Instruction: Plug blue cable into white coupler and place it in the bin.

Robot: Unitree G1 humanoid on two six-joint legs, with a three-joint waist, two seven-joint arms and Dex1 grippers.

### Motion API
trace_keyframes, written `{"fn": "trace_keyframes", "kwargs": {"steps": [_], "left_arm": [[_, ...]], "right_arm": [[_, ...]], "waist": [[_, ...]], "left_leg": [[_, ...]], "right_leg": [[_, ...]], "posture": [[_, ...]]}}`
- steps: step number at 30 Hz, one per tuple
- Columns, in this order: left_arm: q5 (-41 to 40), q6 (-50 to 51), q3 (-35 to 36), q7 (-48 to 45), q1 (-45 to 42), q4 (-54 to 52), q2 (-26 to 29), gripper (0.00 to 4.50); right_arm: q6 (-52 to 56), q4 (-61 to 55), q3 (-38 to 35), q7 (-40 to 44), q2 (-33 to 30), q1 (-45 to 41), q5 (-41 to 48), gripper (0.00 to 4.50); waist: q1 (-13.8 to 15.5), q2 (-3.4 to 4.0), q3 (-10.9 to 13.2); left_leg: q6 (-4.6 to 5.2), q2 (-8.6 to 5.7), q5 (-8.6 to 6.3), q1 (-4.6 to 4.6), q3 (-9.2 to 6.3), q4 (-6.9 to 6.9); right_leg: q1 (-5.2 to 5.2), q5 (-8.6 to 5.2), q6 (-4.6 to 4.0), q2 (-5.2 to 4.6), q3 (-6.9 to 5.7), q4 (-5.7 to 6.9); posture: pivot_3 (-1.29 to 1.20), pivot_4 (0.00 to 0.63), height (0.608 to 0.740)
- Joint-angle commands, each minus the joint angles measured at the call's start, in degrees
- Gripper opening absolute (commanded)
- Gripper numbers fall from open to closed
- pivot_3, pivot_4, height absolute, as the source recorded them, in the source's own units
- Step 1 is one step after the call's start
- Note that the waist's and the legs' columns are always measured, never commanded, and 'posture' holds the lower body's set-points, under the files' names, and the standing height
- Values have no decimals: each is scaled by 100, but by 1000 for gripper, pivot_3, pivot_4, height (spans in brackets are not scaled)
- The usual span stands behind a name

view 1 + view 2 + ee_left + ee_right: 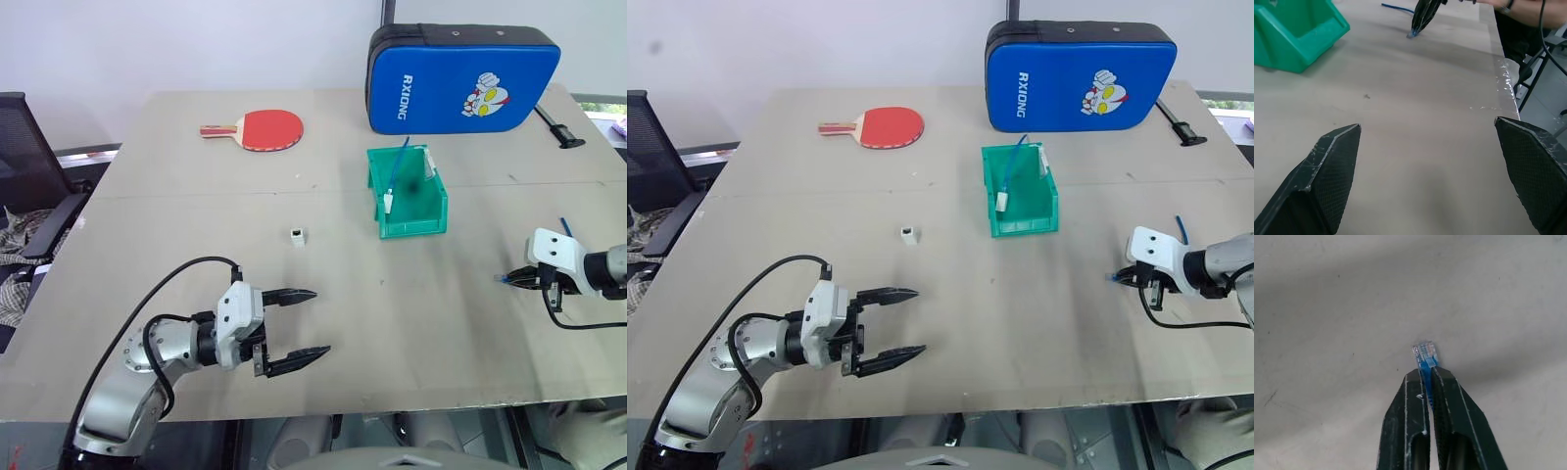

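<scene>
Right now the blue cable [1424,366] is pinched just behind its small clear plug between the two black fingers of the right gripper [1426,377], which is clenched on it, tip angled down close to the tabletop [294,323] near the table's right edge. A short stretch of blue cord rises behind the gripper's white housing. The cable looks thin, light and floppy, so the grasp close to the plug seems the sensible place: it leaves the stiff clear tip sticking out past the fingertips, free to enter a socket. The plug's small latch is probably fragile, so a squeeze on the cord rather than on the clear part seems safer.

Well apart, near the middle of the table, stands the white coupler [297,236], a tiny hard plastic block. It looks light enough to slide if pushed, so it would likely need holding by its sides, with the socket end left open.

Nearer the front edge, the left gripper [299,328] hovers released, fingers spread wide, holding nothing.

Beyond the coupler sits the green bin [421,220], with another blue cable tipped by a white block [390,201] already inside. Farther back lie a red table tennis paddle [260,129] and a big blue padded case [460,78]
</scene>
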Motion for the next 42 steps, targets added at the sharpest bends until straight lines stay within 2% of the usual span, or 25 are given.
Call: {"fn": "trace_keyframes", "kwargs": {"steps": [1,3,4,6,8,13,16,27,28,30,33,36,37,42], "left_arm": [[-99,-135,153,-21,64,-189,34,4500],[-83,-162,163,-16,74,-162,36,4500],[-81,-167,166,-15,76,-155,40,4500],[-91,-158,174,-16,63,-139,48,4500],[-94,-143,160,-26,34,-122,54,4500],[-86,-120,130,-40,-35,-88,65,4500],[-84,-102,138,-47,-72,-72,89,4500],[-108,-20,190,49,19,-187,112,4500],[-108,-16,188,55,12,-186,111,4500],[-106,-5,182,68,-8,-180,109,4500],[-90,-2,170,89,-33,-173,101,4500],[-84,7,159,124,-48,-178,95,4500],[-83,9,157,139,-48,-180,94,4500],[-71,35,169,228,-38,-220,86,4500]], "right_arm": [[63,-130,10,-18,132,43,-20,22],[213,-274,-67,106,137,57,165,22],[298,-384,-114,227,95,101,287,408],[424,-537,-238,96,133,113,351,600],[496,-532,-218,-35,148,80,255,1445],[488,-300,35,6,134,51,-20,1445],[302,99,244,-159,271,-156,-353,738],[465,-9,221,130,271,-216,-242,738],[468,15,208,83,312,-237,-252,1272],[544,62,205,14,379,-285,-269,2056],[521,127,316,114,384,-275,-325,1797],[560,78,336,187,424,-290,-294,395],[612,49,338,217,438,-308,-267,60],[688,-126,380,238,556,-406,-232,60]], "waist": [[-5,0,0],[-8,0,0],[-7,0,0],[-5,1,1],[-8,2,1],[6,7,4],[1,2,1],[2,2,1],[2,2,1],[3,2,1],[2,2,1],[-17,-5,-3],[-22,-7,-5],[-30,-9,-6]], "left_leg": [[-1,6,0,3,6,0],[-4,18,-2,5,16,0],[-6,28,-4,7,26,0],[-7,32,-4,7,28,0],[-12,44,-5,5,30,0],[-17,48,-5,2,36,0],[-18,48,-5,3,39,1],[-21,51,-4,4,42,4],[-21,51,-4,3,42,4],[-22,52,-4,3,42,4],[-23,53,-5,3,42,4],[-22,54,-5,6,44,5],[-19,56,-7,8,48,6],[-15,61,-9,11,49,9]], "right_leg": [[0,1,-2,1,-1,0],[-1,4,-7,6,-2,0],[-3,7,-11,11,-2,0],[-3,9,-14,15,-2,-2],[-5,14,-22,26,-2,-10],[-6,18,-26,33,0,-18],[-5,18,-27,33,1,-18],[-5,21,-30,34,-1,-19],[-5,21,-30,34,-2,-19],[-5,21,-30,35,-3,-19],[-5,21,-30,35,-3,-19],[-4,21,-30,36,0,-19],[-4,22,-32,36,0,-19],[-4,27,-37,41,-1,-18]], "posture": [[0,150,729],[0,150,729],[0,150,729],[0,150,729],[0,150,729],[0,150,729],[0,150,729],[0,150,729],[0,150,729],[0,150,729],[0,150,729],[0,150,729],[0,150,729],[0,150,729]]}}
